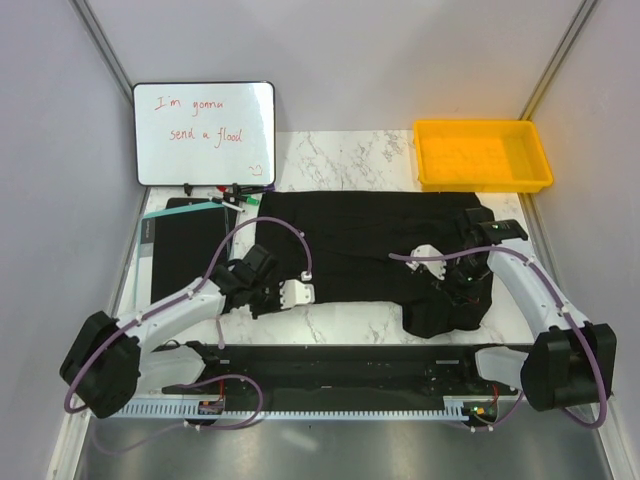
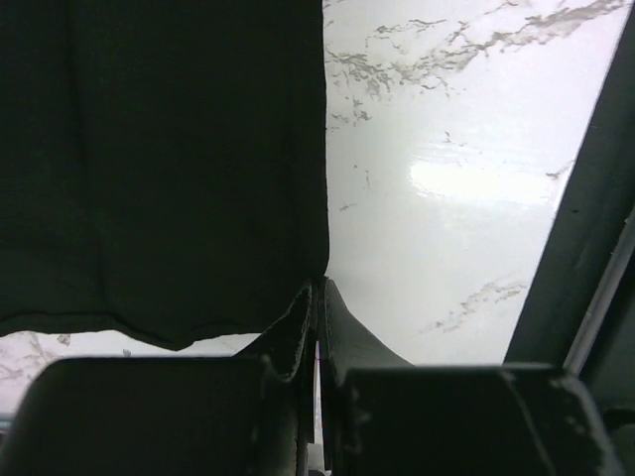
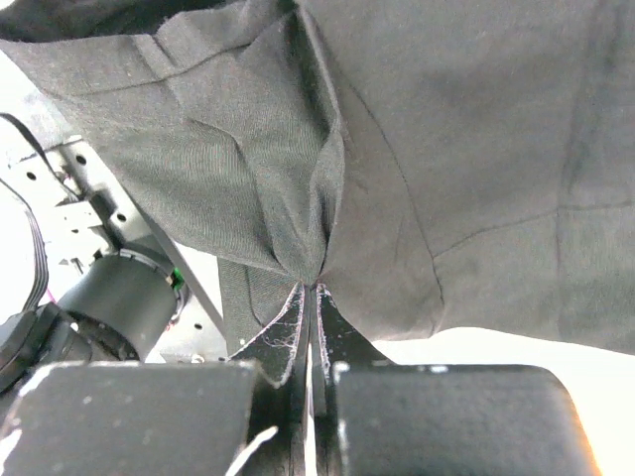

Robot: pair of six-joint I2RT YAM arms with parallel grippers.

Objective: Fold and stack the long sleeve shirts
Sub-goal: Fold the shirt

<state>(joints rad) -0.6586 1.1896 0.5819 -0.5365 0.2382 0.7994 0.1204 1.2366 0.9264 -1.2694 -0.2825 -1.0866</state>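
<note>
Left gripper [image 2: 320, 286]: closed on the corner of the long sleeve shirt [image 1: 370, 240], where the side edge meets the hem, as far as my wrist view shows.
Right gripper [image 3: 313, 288]: closed on a gathered pinch of the same cloth; creases run out from the tips.
Shirt: spread flat on the desk [image 1: 345, 322], with its near right part bunched by my right arm.
Why so: I judge that two held points let me lift the near edge evenly for a fold.
Risk: the thin corner may slip from the left tips.
</note>
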